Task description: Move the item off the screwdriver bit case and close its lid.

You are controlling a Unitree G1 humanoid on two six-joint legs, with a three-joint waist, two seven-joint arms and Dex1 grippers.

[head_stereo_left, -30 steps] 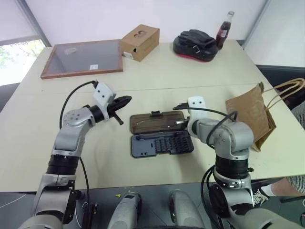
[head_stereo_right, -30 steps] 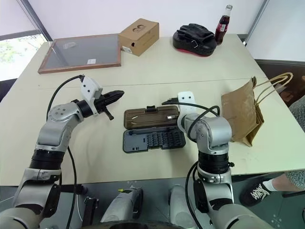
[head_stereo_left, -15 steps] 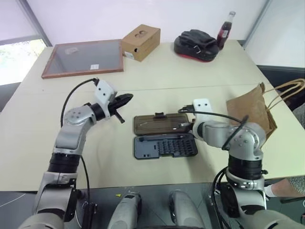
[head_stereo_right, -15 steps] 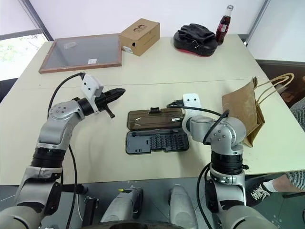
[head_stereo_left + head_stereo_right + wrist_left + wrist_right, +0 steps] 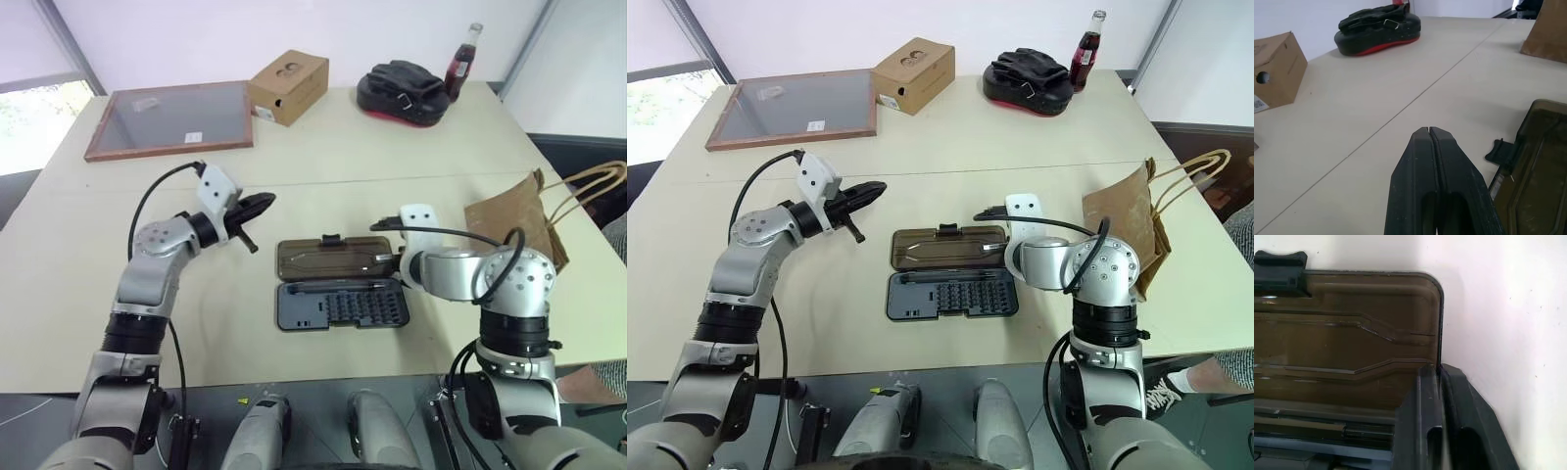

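The right claw (image 5: pixel 1441 382) is pinching the right-hand edge of the lid (image 5: pixel 338 258), one finger on each face. That lid is lying flat open on the bench (image 5: pixel 323 157), beyond the screwdriver bit case (image 5: pixel 341 305), its long axis running side to side. The left claw (image 5: pixel 257 205) is hanging clenched and empty, up and left of the case, farther off. The paper bag (image 5: pixel 517 235) is standing well clear, right of the case.

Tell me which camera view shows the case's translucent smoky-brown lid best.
The right wrist view: the translucent smoky-brown plastic lid lies flat open there, its moulded ridges and black latch plain, with the right gripper at its corner edge. Both eye views show it whole but small; the left wrist view catches one end.
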